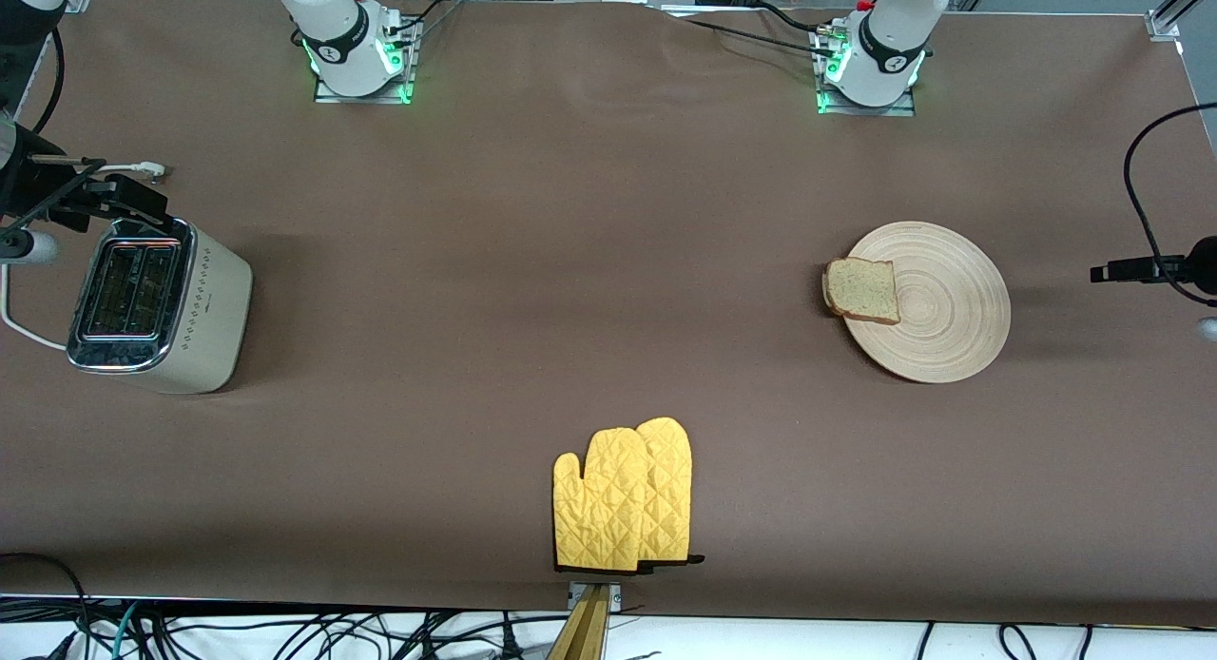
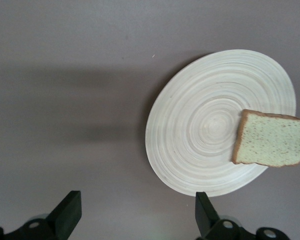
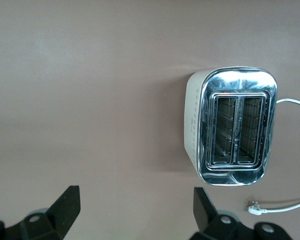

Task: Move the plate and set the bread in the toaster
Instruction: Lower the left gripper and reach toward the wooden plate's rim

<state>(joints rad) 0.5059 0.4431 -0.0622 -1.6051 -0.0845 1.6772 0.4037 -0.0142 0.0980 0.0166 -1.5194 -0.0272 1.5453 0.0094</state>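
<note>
Table (image 1: 589, 261), brown cover; its ends run past the front view's edges.

Plate (image 1: 941, 303) lies flat toward my left arm's end.

Toaster (image 1: 157, 303) stands toward my right arm's end, both slots showing nothing inside; its white cord (image 3: 290, 207) is partly cut off.

Yellow oven mitts (image 1: 623, 498) lie overlapped near the table's front edge, the lower one mostly hidden.

Bread (image 1: 862, 290) lies on the plate's rim, overhanging toward the right arm's end.

My left gripper (image 2: 135, 212) hangs over bare table beside the plate, jaws spread, nothing between them.

My right gripper (image 3: 135, 210) hangs beside the toaster, likewise spread and holding nothing; its fingers and body show.
</note>
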